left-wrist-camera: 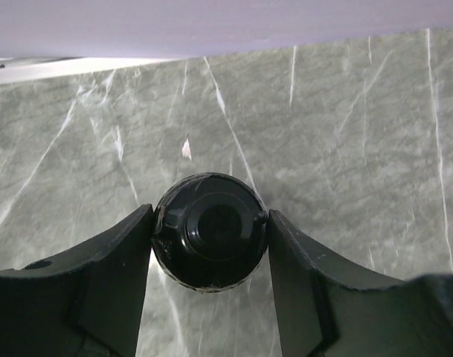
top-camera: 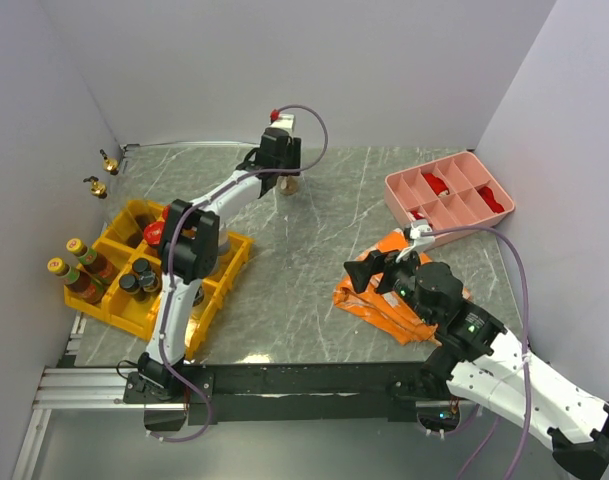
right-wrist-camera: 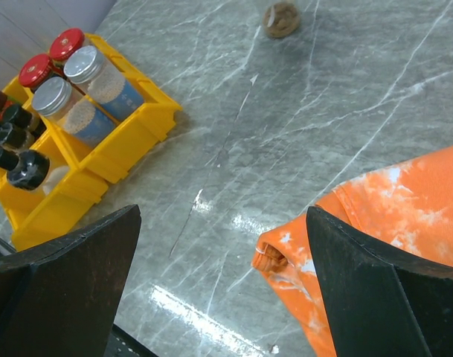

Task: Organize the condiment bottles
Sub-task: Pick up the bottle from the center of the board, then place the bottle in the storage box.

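Note:
My left gripper (top-camera: 281, 160) reaches to the far middle of the table. In the left wrist view both fingers of my left gripper (left-wrist-camera: 210, 214) press the sides of a black-capped bottle (left-wrist-camera: 209, 232), seen from above. This bottle (top-camera: 287, 186) has brown contents and also shows in the right wrist view (right-wrist-camera: 280, 18). Several more condiment bottles (top-camera: 84, 268) stand in the yellow bins (top-camera: 219, 275) at the left. Two gold fittings are mounted on the left wall. My right gripper (top-camera: 384, 262) is open and empty above an orange cloth (top-camera: 379, 305); it also shows in the right wrist view (right-wrist-camera: 222, 216).
A pink divided tray (top-camera: 399, 190) with red items sits at the far right. In the right wrist view the yellow bins (right-wrist-camera: 126, 145) hold red-lid jars (right-wrist-camera: 40, 71), silver-lid jars (right-wrist-camera: 83, 65) and black-capped bottles (right-wrist-camera: 25, 168). The orange cloth (right-wrist-camera: 405, 216) lies under my right fingers.

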### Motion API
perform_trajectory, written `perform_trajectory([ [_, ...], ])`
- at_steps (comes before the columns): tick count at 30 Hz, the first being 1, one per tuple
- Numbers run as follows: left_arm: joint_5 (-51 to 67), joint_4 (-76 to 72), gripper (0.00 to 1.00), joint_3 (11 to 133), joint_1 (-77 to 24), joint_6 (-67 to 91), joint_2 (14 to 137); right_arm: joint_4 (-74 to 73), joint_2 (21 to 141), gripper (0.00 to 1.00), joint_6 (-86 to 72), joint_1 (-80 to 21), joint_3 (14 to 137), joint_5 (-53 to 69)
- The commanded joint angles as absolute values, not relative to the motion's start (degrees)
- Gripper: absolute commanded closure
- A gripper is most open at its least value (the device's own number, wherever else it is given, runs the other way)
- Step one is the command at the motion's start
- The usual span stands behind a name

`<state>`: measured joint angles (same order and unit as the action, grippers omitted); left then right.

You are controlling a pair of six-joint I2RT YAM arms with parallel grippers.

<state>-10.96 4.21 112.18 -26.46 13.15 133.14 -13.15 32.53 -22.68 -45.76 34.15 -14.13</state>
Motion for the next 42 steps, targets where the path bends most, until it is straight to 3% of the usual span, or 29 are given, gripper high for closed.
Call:
perform_trajectory([
  [1, -11.2, 2.1, 0.75, 108.8, -26.9, 14.4, 123.1, -11.7, 30.5, 0.00, -22.5, -45.7, 35.0, -15.6],
  [7, -13.7, 2.6, 0.92, 97.2, -29.0, 16.9, 112.0, -12.7, 28.7, 0.00, -22.7, -45.7, 35.0, -15.2],
  [8, -14.1, 2.3, 0.99, 95.4, -29.4, 17.6, 108.9, -13.1, 28.5, 0.00, -22.7, -45.7, 35.0, -15.1],
  [17, -22.0, 9.9, 0.99, 81.9, -35.4, 21.9, 89.2, -15.0, 25.0, 0.00, -22.8, -45.7, 35.7, -14.0],
  [31, -31.9, 45.3, 0.99, 72.0, -35.9, 35.4, 54.0, -16.1, 21.0, 0.00, -23.5, -45.7, 34.9, -10.9],
  [36, -34.2, 55.9, 0.99, 73.1, -35.9, 38.6, 48.5, -15.6, 21.5, 0.00, -23.6, -45.7, 34.5, -9.6],
  [42, -44.8, 73.9, 0.99, 76.1, -35.9, 54.1, 47.7, -14.9, 22.1, 0.00, -23.3, -45.7, 34.5, -9.5],
])
